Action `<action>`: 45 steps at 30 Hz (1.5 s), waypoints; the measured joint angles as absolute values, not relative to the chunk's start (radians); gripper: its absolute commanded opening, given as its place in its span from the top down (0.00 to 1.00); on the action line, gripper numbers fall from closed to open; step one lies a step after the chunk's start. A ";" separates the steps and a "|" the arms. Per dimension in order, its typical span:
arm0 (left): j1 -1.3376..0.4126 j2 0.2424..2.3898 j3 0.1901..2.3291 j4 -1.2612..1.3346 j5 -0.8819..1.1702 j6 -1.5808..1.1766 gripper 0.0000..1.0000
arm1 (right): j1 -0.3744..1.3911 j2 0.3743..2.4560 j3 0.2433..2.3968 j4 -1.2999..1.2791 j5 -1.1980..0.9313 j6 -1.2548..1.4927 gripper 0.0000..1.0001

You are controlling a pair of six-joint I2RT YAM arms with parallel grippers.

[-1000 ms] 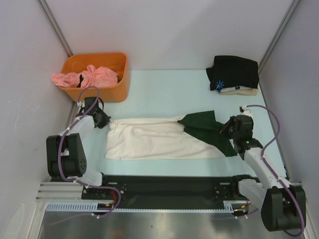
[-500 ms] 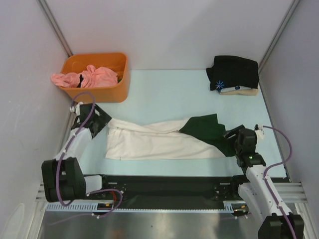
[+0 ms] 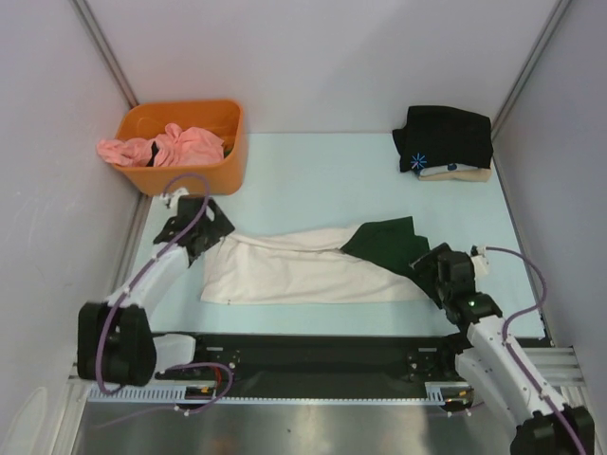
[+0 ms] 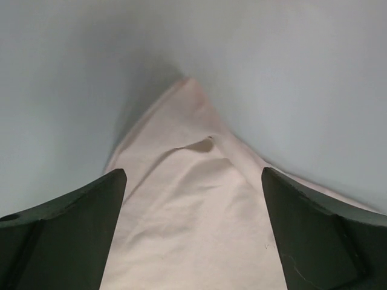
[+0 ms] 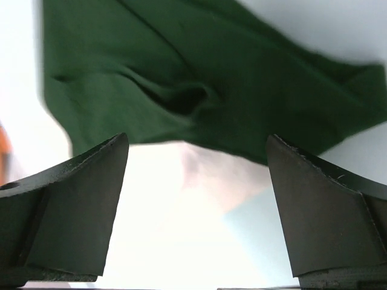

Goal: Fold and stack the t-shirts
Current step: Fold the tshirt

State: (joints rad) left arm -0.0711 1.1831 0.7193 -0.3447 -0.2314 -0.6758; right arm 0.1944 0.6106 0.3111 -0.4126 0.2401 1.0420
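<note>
A cream t-shirt [image 3: 294,270] with a dark green sleeve [image 3: 389,248] lies folded lengthwise across the table's middle. My left gripper [image 3: 211,230] hovers over its upper left corner [image 4: 193,199], jaws wide open with only cloth below them. My right gripper [image 3: 429,268] stands open over the shirt's right end, where the green sleeve [image 5: 199,78] overlaps the cream cloth [image 5: 175,199]. A folded black t-shirt [image 3: 444,138] with a small blue mark rests on a beige one [image 3: 457,172] at the back right. Pink shirts [image 3: 171,146] spill from the orange bin.
The orange bin [image 3: 228,161] stands at the back left, close behind my left gripper. White walls enclose the light blue table [image 3: 313,180] on both sides. A black rail [image 3: 313,351] runs along the near edge.
Both grippers have opened and let go of the cream shirt. The left one moved right onto the corner; the right one swung toward the near edge, then back left over the sleeve.
</note>
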 measured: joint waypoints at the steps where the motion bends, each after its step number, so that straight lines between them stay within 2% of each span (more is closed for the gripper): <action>1: -0.095 1.217 0.735 -0.339 -0.226 -0.668 0.00 | 0.221 0.645 0.311 -0.415 0.241 1.053 0.00; 5: -0.165 1.404 0.813 -0.336 -0.192 -0.631 0.00 | 0.290 0.787 0.315 -0.379 0.247 1.090 0.01; 7: -0.173 1.480 0.841 -0.334 -0.174 -0.621 0.02 | 0.302 0.854 0.323 -0.321 0.249 1.095 0.07; 10: -0.177 1.569 0.870 -0.337 -0.152 -0.609 0.13 | 0.304 0.958 0.345 -0.243 0.255 1.088 0.40; 11: -0.177 1.600 0.883 -0.344 -0.143 -0.604 0.27 | 0.304 0.999 0.354 -0.215 0.257 1.079 0.53; 13: -0.178 1.644 0.917 -0.366 -0.152 -0.585 0.45 | 0.303 1.079 0.372 -0.172 0.258 1.058 0.68; 14: -0.175 1.654 0.926 -0.366 -0.146 -0.579 0.66 | 0.304 1.118 0.387 -0.153 0.257 1.050 0.85; 16: -0.175 1.667 0.934 -0.362 -0.134 -0.575 0.86 | 0.303 1.184 0.411 -0.112 0.251 1.031 1.00; 17: -0.175 1.670 0.936 -0.360 -0.128 -0.571 1.00 | 0.300 1.218 0.430 -0.097 0.245 1.017 1.00; 22: -0.174 1.658 0.927 -0.356 -0.098 -0.576 0.99 | 0.267 1.429 0.600 -0.048 0.193 0.936 1.00; 27: -0.176 1.547 0.816 -0.368 -0.033 -0.616 1.00 | 0.241 1.765 1.011 -0.068 0.118 0.799 1.00; 33: -0.209 1.360 0.640 -0.390 0.097 -0.706 1.00 | 0.225 2.271 1.736 -0.082 -0.091 0.630 1.00; 36: -0.307 1.279 0.579 -0.376 0.136 -0.788 1.00 | 0.229 2.528 2.122 -0.156 -0.210 0.577 1.00; 39: -0.435 1.225 0.537 -0.332 0.163 -0.882 1.00 | 0.237 2.732 2.419 -0.191 -0.293 0.555 1.00; 42: -0.571 1.197 0.516 -0.278 0.159 -0.996 1.00 | 0.245 2.815 2.492 -0.135 -0.355 0.555 1.00; 43: -0.609 1.199 0.517 -0.260 0.155 -1.028 0.99 | 0.245 2.818 2.491 -0.116 -0.369 0.552 0.97; 45: -0.669 1.213 0.529 -0.243 0.138 -1.080 0.92 | 0.247 2.820 2.491 -0.081 -0.392 0.540 0.83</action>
State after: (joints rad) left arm -0.6689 1.2133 0.5289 -0.2432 0.1383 -1.0798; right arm 0.2470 2.8197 2.4912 -0.0811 -0.3923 0.5404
